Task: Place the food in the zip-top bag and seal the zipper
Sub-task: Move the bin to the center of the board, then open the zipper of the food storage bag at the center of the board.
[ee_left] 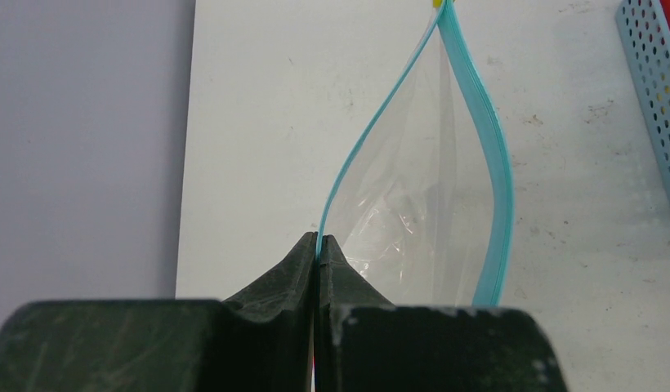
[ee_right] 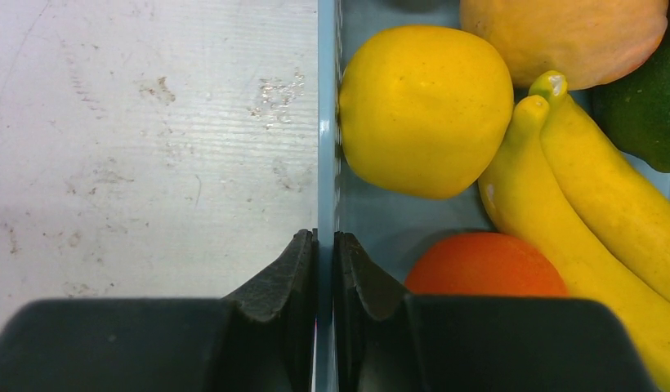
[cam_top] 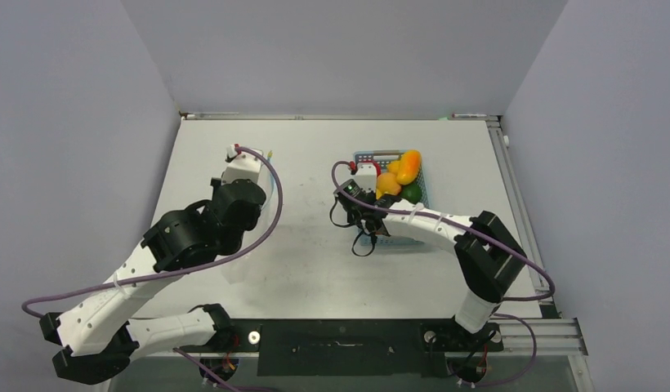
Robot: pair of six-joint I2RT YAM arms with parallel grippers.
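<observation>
Left gripper (ee_left: 319,245): fingers pressed together, pinching the near end of one strip of the zipper (ee_left: 489,147).
Zipper: its two light-blue strips bow apart from the pinch and meet again at the far end, so the mouth stands open.
Zip-top bag (ee_left: 413,204): clear and crinkled, resting on the worktop (cam_top: 307,269) to the left of the basket (ee_right: 325,122), apart from it.
Right gripper (ee_right: 325,245): clamped on the basket's left wall, one finger outside over the worktop, the other inside.
Basket: light blue with perforated sides, right of centre on the worktop.
Food (cam_top: 404,171): piled in the basket.
Nearest the right gripper: an orange fruit (ee_right: 483,265) just beside the inner finger.
Beyond it: a round yellow fruit (ee_right: 426,110) against the gripped wall, with bananas (ee_right: 593,196) touching its right side.
Farthest: a pale orange piece (ee_right: 560,33) and a dark green piece (ee_right: 642,114).
</observation>
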